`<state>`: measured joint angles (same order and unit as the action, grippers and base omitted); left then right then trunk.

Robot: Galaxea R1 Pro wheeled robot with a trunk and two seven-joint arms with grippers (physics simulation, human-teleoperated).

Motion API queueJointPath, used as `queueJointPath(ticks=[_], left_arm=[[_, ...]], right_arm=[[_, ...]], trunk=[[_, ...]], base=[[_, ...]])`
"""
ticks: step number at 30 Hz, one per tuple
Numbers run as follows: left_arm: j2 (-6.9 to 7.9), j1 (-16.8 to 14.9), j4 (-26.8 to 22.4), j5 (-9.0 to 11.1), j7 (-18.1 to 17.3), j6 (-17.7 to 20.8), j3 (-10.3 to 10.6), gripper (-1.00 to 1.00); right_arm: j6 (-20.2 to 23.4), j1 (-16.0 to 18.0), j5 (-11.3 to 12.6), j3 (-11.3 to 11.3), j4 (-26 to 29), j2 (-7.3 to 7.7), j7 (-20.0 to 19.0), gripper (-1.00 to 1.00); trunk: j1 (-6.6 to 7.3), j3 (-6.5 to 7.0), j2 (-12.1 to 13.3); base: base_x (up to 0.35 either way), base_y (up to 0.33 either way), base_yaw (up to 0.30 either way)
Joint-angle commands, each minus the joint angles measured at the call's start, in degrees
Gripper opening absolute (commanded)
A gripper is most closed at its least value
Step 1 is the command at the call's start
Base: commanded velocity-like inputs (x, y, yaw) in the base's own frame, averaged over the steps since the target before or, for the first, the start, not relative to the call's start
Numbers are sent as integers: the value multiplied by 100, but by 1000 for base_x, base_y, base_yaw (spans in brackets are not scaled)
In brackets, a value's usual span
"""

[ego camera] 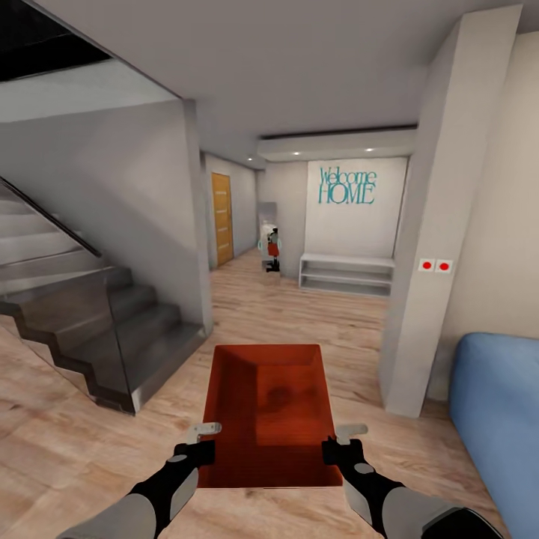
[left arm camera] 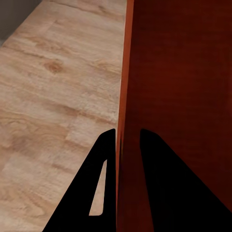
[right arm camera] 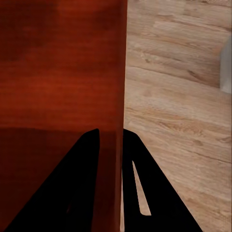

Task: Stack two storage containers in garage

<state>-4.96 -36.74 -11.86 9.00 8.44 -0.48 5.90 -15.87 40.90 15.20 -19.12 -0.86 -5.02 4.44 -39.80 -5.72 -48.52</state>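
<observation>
An orange-red storage container (ego camera: 267,412) hangs in front of me above the light wood-plank floor (ego camera: 90,442), held level by both arms. My left gripper (ego camera: 202,444) is shut on its left wall, and the left wrist view shows that thin wall (left arm camera: 123,72) pinched between the black fingers (left arm camera: 99,174). On the opposite side my right gripper (ego camera: 337,447) is shut on the right wall (right arm camera: 121,72). The tub's open inside (right arm camera: 58,72) looks bare.
A grey staircase (ego camera: 82,322) with a glass panel rises at the left. A white pillar (ego camera: 434,247) and a blue sofa (ego camera: 498,419) stand at the right. Ahead, a hallway runs to a white bench (ego camera: 346,273), a "Welcome HOME" wall and a wooden door (ego camera: 221,217).
</observation>
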Motion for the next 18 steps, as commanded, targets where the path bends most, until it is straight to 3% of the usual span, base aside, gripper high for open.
queueJointPath(ticks=[1, 14, 18], left_arm=[[42, -7, -23, -21, 67, -145, 61, -100], [82, -8, -8, 20, 62, -153, 49, -100], [77, -8, -4, 24, 62, -154, 51, -100]], right_arm=[[-30, 5, 123, 93, -28, 36, 22, -100], [-30, 5, 123, 93, -28, 35, 21, -100], [-27, 5, 123, 93, -28, 36, 18, -100]], trunk=[[-4, -9, -7], [-4, -9, -7], [-4, -9, -7]], base=[[322, 0, 0], [322, 0, -1], [322, 0, -146]])
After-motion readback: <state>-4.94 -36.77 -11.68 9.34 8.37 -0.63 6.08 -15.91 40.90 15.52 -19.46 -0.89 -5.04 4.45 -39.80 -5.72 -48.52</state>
